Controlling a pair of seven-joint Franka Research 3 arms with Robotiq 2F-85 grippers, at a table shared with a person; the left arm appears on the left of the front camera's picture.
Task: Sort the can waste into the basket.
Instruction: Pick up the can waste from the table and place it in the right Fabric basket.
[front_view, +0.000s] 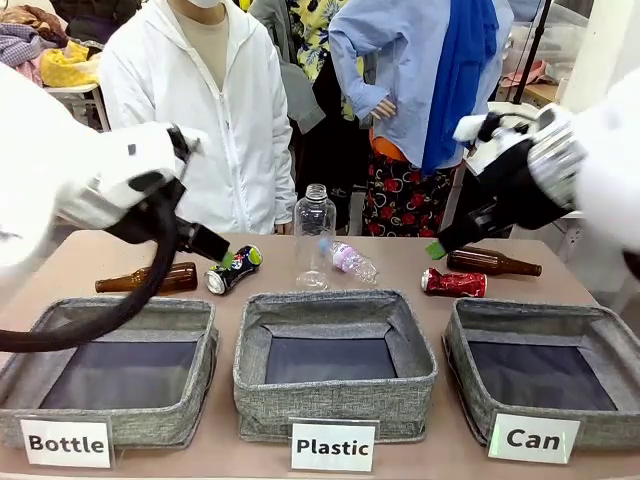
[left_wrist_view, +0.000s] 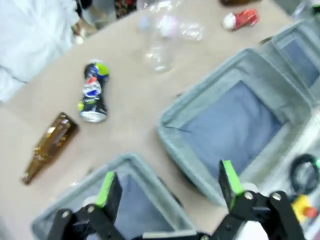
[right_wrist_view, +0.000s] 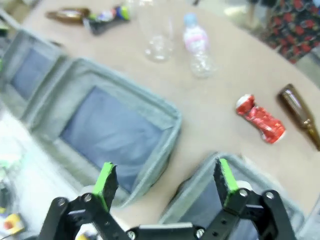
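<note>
I see my left claw (left_wrist_view: 167, 178) spread wide with nothing between its green pads (left_wrist_view: 106, 184). It hangs above one grey bin (left_wrist_view: 175, 145) and the rim of a second grey bin (left_wrist_view: 130, 162). Beyond them on the bench (left_wrist_view: 135, 100) lie a dark blue can (left_wrist_view: 94, 92) and a brown bottle (left_wrist_view: 50, 146) near it. Farther off is a crushed red can (left_wrist_view: 241, 19), past the blurred clear bottles (left_wrist_view: 159, 42).

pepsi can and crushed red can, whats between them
In the front view, a clear upright bottle and a smaller bottle lying down sit between the Pepsi can and red can.
</note>
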